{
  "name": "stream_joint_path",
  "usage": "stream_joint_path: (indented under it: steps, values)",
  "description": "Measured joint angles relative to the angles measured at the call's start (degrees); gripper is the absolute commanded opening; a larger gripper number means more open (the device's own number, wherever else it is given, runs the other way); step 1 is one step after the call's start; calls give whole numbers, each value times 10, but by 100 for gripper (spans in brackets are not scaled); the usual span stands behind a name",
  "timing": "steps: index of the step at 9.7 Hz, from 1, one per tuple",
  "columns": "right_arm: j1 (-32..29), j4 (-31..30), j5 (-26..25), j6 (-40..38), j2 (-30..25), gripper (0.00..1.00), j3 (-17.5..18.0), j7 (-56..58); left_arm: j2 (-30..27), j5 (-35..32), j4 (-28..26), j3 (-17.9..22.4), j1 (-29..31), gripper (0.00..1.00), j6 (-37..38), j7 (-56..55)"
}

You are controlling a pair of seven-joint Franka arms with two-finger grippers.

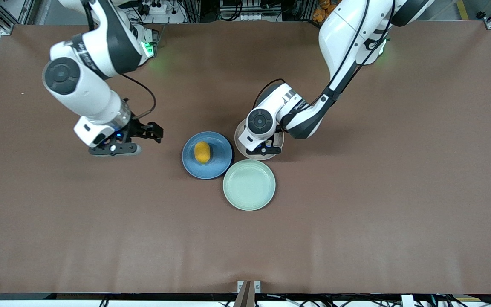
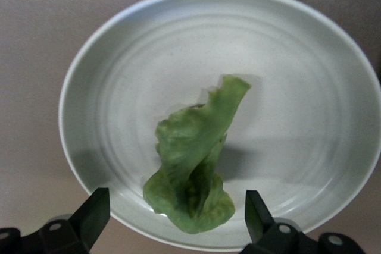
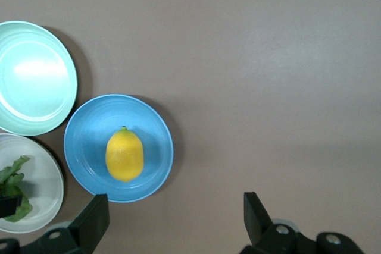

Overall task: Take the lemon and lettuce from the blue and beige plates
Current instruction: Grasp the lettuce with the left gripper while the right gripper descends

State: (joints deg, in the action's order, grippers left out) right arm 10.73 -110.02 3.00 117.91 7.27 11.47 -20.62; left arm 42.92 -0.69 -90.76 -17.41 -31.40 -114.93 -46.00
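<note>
Three round shallow plates grouped mid-bench on brown bench [image 1: 356,221] surface. Nearest front camera: pale mint-green plate [image 1: 249,184], nothing on it. Farther back, toward right arm's end: medium blue rimmed plate [image 1: 207,154] carrying small oval bright yellow lemon [image 1: 202,152], untouched. Beside it, toward left arm's end: pale beige plate [image 2: 309,87], largely covered by left arm's wrist in front view; dark green ruffled lettuce leaf [image 2: 193,165] lying on it. Left claw [image 2: 178,212] low over beige plate, released, fingers spread either side of lettuce, no contact seen. Right claw [image 3: 175,215] released, grasping nothing, hovering over bare bench beside blue plate, toward right arm's end.
</note>
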Motion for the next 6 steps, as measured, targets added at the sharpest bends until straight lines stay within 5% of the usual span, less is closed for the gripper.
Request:
stream_joint_path:
  steps: [1,2,3,6]
  values:
    - [1,-12,0,20,5,100,12,-19,5,0,0,1,-3,69,-6,-1]
    - [3,-21,0,40,13,100,21,-37,10,0,0,1,-4,27,-11,-11]
    - [10,-28,0,59,23,100,24,-54,12,0,0,1,-6,0,-14,-30]
    - [28,-40,0,94,57,100,26,-74,13,-13,1,1,-7,0,-15,-43]
